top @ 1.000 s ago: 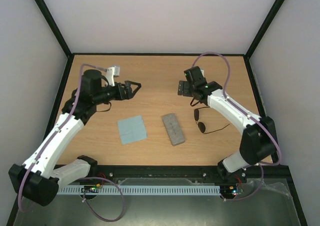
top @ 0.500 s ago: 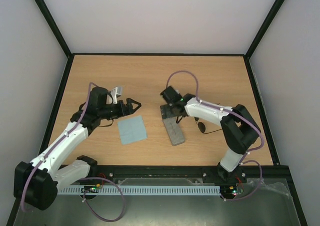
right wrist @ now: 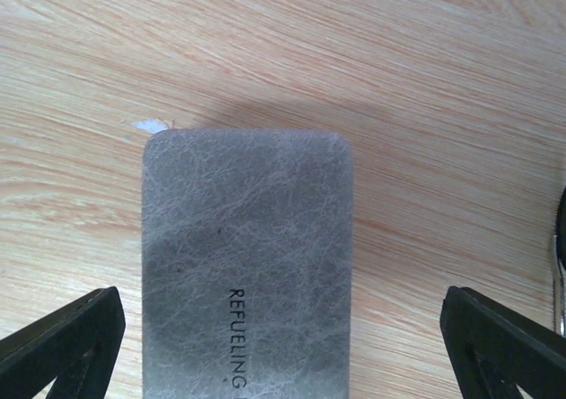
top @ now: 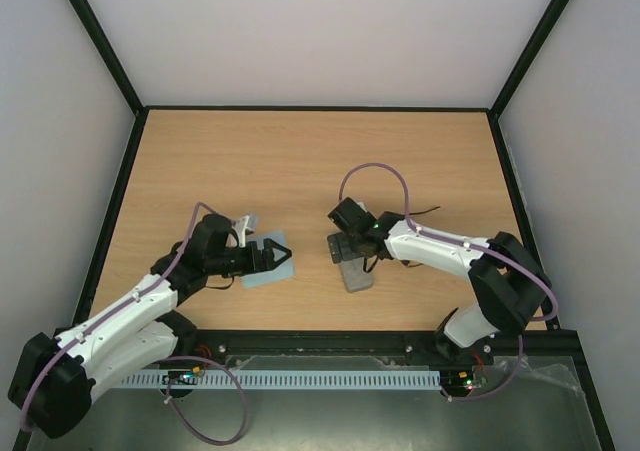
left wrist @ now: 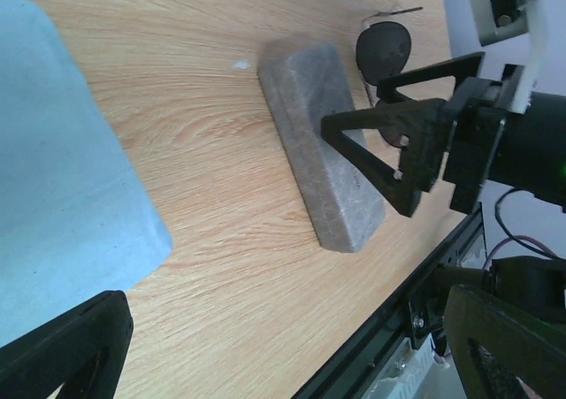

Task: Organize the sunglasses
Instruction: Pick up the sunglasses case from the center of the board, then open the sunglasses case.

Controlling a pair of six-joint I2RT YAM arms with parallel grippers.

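Table (top: 300, 161) bears 1 case (right wrist: 248, 257), 1 cloth (left wrist: 53, 178), 1 sunglasses (left wrist: 383, 49); left tool (top: 282, 259), right tool (top: 345, 253) wide

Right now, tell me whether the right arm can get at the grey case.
Probably yes. The right gripper hangs open directly above the grey case, a finger on either side, with nothing covering it. The sunglasses lie off to one side.
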